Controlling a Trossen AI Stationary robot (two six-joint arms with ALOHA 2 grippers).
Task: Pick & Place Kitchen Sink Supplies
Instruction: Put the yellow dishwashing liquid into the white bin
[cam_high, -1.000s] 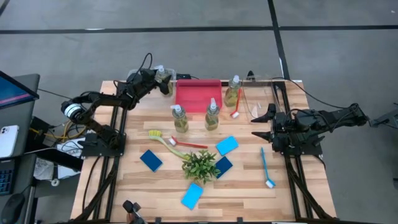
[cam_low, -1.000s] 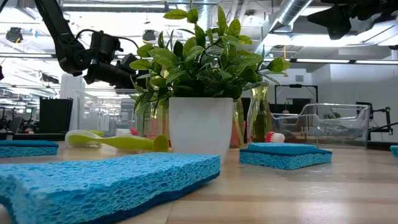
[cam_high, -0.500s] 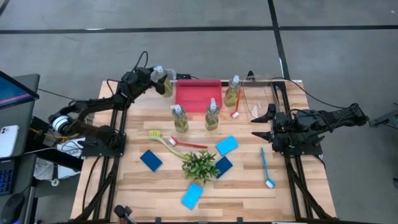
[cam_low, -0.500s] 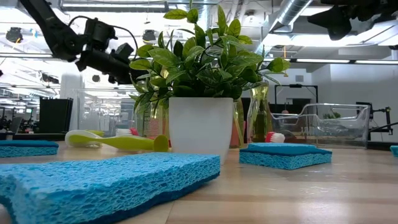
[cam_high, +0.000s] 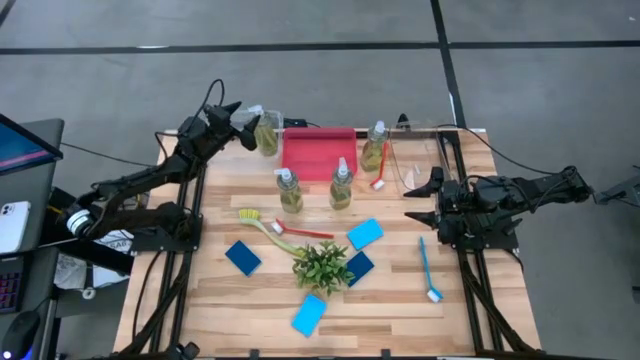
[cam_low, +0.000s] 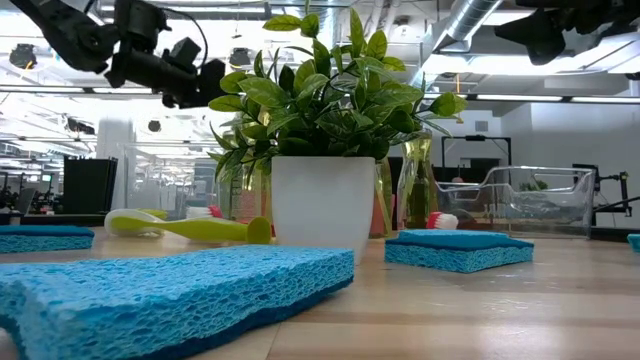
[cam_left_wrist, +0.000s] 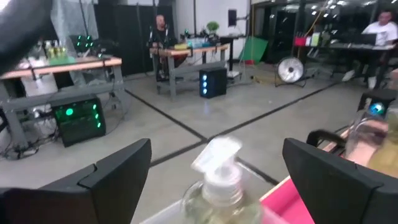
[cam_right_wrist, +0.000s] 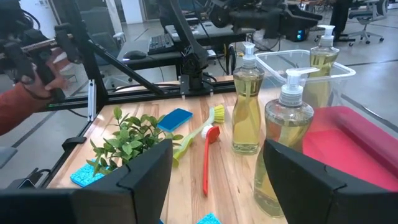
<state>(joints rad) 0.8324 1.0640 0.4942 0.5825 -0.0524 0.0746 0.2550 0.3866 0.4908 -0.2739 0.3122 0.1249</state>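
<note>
My left gripper (cam_high: 244, 113) (cam_left_wrist: 217, 148) is open and hovers by the table's far-left corner. A clear bottle of yellow-green liquid (cam_high: 267, 136) stands in a clear bin (cam_high: 279, 121) just beyond it; its white pump (cam_left_wrist: 214, 158) shows between the fingers, untouched. Three more bottles (cam_high: 290, 190) (cam_high: 341, 185) (cam_high: 375, 148) stand around the red bin (cam_high: 318, 155). The yellow brush (cam_high: 260, 224), red brush (cam_high: 303, 233) and blue brush (cam_high: 428, 268) lie flat, and so do the blue sponges (cam_high: 365, 234) (cam_high: 242, 257). My right gripper (cam_high: 415, 200) (cam_right_wrist: 217, 149) is open above the table's right side.
A small potted plant (cam_high: 322, 265) stands mid-table between sponges (cam_high: 358, 267) (cam_high: 310, 314). Another red brush (cam_high: 380, 170) lies beside a second clear bin (cam_high: 420, 160) at the far right. In the right wrist view a person's arm (cam_right_wrist: 25, 106) shows beyond the table's left edge.
My left gripper has drawn back from the bottle in the clear bin, moving toward the table's left edge and rising. The bottle has stayed standing in the bin. My right arm has kept still.
</note>
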